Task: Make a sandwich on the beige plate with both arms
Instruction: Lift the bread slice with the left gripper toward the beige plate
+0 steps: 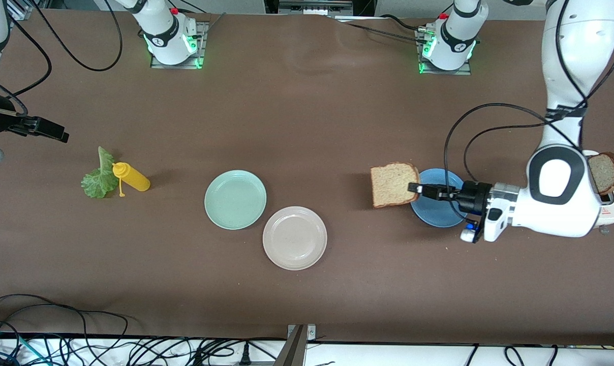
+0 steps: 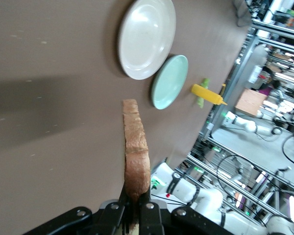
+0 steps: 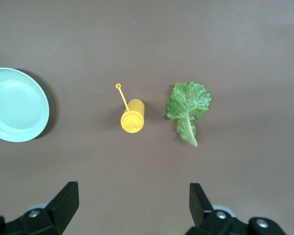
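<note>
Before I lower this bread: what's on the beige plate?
Nothing: the beige plate is bare. The bread slice, in the left gripper, hangs beside the blue plate.

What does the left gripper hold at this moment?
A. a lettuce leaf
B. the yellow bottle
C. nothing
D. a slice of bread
D: the left gripper is shut on a slice of bread, held in the air beside the blue plate; its fingers pinch the crust.

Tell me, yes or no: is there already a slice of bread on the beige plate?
No. The beige plate lies bare in the front view, while the left gripper holds a bread slice in the air beside the blue plate.
</note>
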Robot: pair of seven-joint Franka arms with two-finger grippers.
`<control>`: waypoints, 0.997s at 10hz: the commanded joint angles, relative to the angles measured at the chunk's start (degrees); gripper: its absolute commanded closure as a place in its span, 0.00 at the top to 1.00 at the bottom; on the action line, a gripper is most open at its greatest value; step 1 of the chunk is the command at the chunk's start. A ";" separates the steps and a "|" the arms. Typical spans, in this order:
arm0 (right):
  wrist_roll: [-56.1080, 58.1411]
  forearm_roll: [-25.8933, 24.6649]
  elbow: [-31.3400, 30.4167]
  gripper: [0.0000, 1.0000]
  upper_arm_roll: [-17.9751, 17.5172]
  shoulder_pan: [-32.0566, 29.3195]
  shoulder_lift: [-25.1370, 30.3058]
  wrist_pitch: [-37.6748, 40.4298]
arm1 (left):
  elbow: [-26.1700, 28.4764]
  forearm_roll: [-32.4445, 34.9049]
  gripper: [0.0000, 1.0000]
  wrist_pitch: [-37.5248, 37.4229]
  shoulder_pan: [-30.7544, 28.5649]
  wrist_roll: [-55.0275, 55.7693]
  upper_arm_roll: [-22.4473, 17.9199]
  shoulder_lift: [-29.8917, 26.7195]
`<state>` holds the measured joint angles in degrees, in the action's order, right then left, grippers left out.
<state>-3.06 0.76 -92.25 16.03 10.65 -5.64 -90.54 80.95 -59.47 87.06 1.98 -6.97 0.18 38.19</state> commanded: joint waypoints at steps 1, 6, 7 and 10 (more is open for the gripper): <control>-0.28 0.91 0.32 1.00 0.06 -0.02 0.28 0.80 | -1.85 -7.39 0.00 3.43 4.69 -2.87 -0.53 2.94; -0.28 0.91 0.32 1.00 0.06 -0.02 0.28 0.80 | -4.29 -19.26 0.00 19.70 12.60 -7.88 -0.53 10.05; -0.28 0.91 0.32 1.00 0.06 -0.02 0.19 0.80 | -6.58 -21.02 0.00 21.90 13.66 -7.88 -0.53 12.06; -0.28 0.91 0.32 1.00 0.06 -0.02 0.28 0.80 | -10.72 -26.65 0.00 31.21 18.05 -8.05 -0.53 16.38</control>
<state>-3.06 0.79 -92.26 16.03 10.65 -5.64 -90.51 74.33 -82.62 115.10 17.74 -14.08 0.26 51.36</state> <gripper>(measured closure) 0.000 0.912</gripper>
